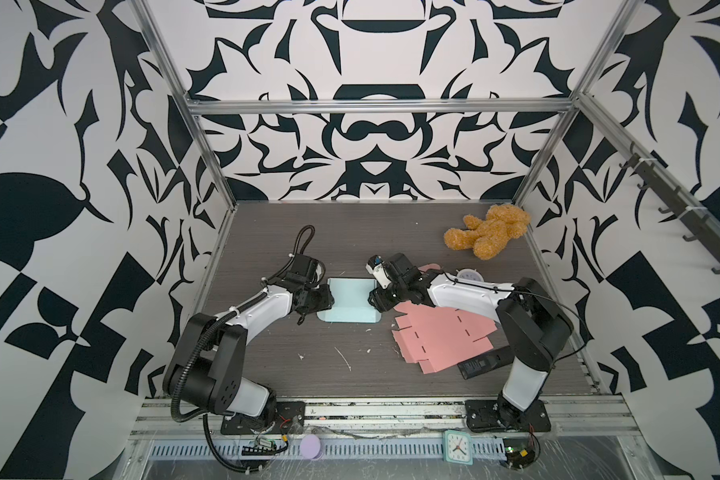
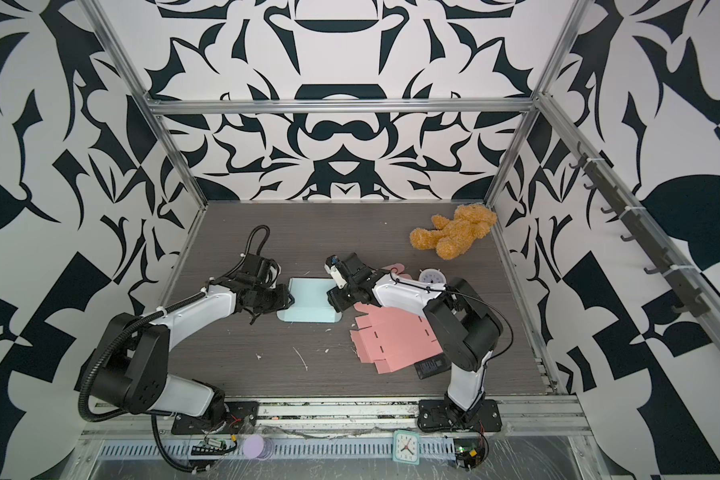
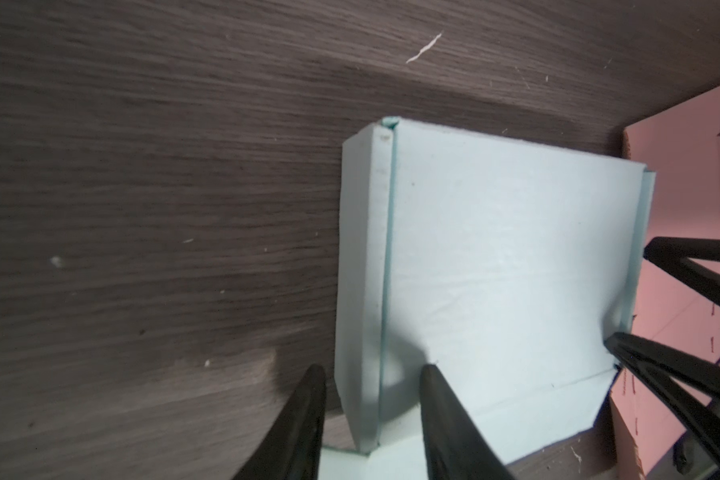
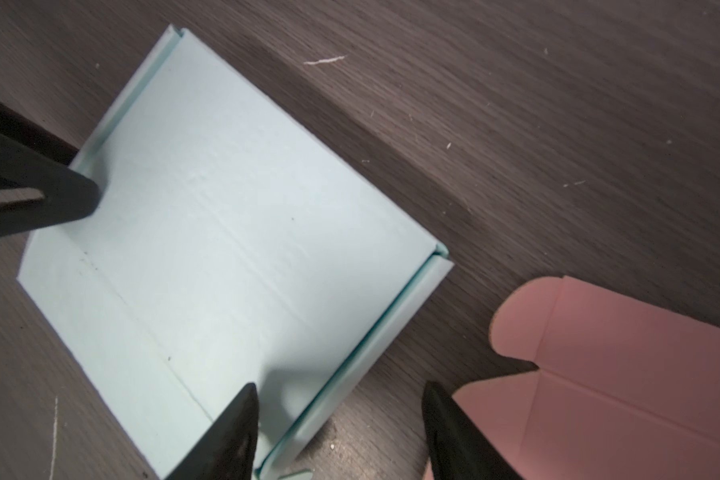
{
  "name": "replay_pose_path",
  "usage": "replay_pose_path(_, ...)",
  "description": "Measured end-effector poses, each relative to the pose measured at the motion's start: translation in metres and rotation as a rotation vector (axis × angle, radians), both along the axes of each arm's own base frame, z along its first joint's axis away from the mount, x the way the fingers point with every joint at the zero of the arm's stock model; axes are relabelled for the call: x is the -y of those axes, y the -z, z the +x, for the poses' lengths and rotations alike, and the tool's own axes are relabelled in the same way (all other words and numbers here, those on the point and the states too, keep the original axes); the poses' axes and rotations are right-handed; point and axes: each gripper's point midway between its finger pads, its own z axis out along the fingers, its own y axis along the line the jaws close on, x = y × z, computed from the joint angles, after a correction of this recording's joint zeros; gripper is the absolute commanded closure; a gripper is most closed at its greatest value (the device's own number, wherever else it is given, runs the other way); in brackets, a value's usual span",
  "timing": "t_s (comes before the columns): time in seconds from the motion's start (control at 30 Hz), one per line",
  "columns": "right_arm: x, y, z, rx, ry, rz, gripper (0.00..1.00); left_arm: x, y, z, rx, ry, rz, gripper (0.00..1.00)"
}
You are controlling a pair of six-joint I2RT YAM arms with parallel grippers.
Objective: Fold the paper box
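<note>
The light blue paper box (image 1: 350, 300) (image 2: 310, 299) lies partly folded in the middle of the dark wood table, its two side walls raised. My left gripper (image 1: 328, 300) (image 3: 373, 370) is open and straddles the left side wall (image 3: 366, 270), one finger inside the box and one outside, with a gap on each side. My right gripper (image 1: 375, 301) (image 4: 339, 386) is open astride the right side wall (image 4: 375, 345), one fingertip (image 4: 246, 399) over the box floor (image 4: 233, 232) and the other above bare table. Neither gripper clamps the paper.
Flat pink box blanks (image 1: 441, 336) lie right of the box under the right arm. A brown teddy bear (image 1: 489, 232) sits at the back right, a small white clock (image 1: 468, 275) behind the right arm, and a black device (image 1: 483, 365) at the front right.
</note>
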Motion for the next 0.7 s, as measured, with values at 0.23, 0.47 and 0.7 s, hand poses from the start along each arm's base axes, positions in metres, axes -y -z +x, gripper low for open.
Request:
replay_pose_path(0.23,0.004,-0.002,0.0,-0.001,0.009,-0.009,0.33,-0.001,0.0,0.0,0.0,-0.001,0.004,0.55)
replay_pose_path(0.47,0.012,-0.04,-0.001,0.056,0.027,0.014,0.31,-0.004,-0.001,-0.002,-0.002,-0.003,0.022,0.43)
replay_pose_path(0.7,0.022,-0.079,-0.015,0.083,0.055,0.094,0.31,-0.008,-0.027,-0.008,0.045,-0.001,0.016,0.4)
